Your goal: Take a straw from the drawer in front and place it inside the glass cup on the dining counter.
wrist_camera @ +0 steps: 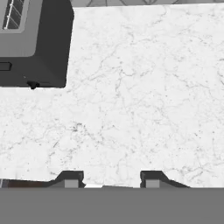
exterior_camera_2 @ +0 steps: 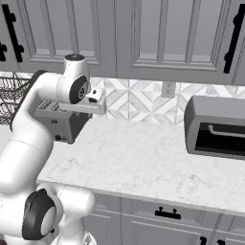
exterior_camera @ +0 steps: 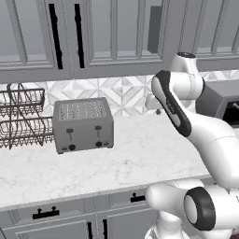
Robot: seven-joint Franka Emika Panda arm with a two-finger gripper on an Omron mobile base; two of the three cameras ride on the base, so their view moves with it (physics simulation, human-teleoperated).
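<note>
Gripper (wrist_camera: 112, 177) is held apart, empty, right of the toaster (exterior_camera: 83, 125); the toaster could be clipped if lowered carelessly toward the worktop.

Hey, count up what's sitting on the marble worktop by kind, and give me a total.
Toaster: 1
Wire dish rack: 1
Toaster oven: 1
Total: 3
The claw hangs open above a bare stretch of the worktop, holding nothing.
</note>
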